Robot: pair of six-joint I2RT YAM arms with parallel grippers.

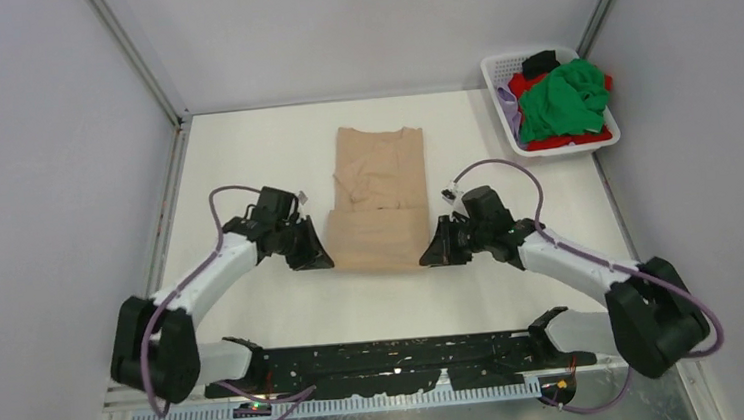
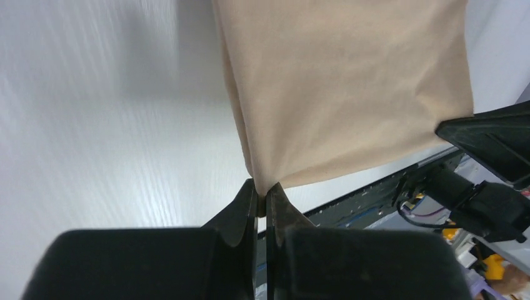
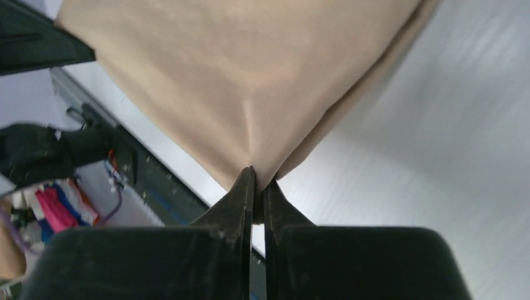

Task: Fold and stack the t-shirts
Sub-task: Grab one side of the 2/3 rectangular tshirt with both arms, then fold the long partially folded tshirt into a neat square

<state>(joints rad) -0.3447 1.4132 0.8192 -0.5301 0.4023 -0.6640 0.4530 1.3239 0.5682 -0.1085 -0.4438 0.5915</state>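
1. Beige t-shirt (image 1: 379, 194) lies in the middle of the table (image 1: 243, 150), collar toward the far edge; from above, its near corners hide behind the fingers (image 1: 317, 254).
2. Green t-shirt (image 1: 565, 99) tops a heap in the basket (image 1: 499, 61) at the far right corner, mostly covering the shirts beneath.
3. Both arms reach low and inward; left end effector (image 2: 261, 199) and right end effector (image 3: 255, 180) each clamp a near corner of the beige t-shirt.

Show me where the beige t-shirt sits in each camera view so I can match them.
Top external: beige t-shirt in the middle of the table, near corners at the left gripper and right gripper.
Left wrist: fills the upper right, corner pinched at bottom centre.
Right wrist: fills the top, corner pinched at bottom centre.
Shared landmark: black base plate at the near edge, visible in all three.
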